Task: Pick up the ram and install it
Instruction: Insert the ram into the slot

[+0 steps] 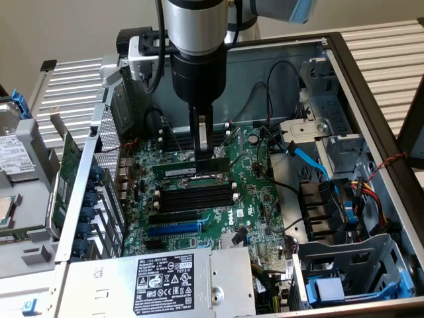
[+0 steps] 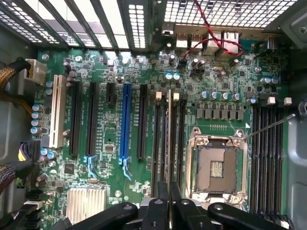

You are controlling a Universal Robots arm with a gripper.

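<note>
- We are pinching the ram on edge between the nearly shut fingers of the gripper.
- It is hanging directly under the jaws, its long axis running parallel to the black memory slots beside the CPU socket.

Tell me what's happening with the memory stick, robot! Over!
Fingers shut on the long thin green circuit-board ram stick. Stick edge-on over the long black memory slots beside the metal processor socket. Braided cables off to the side, apart from it.
</note>
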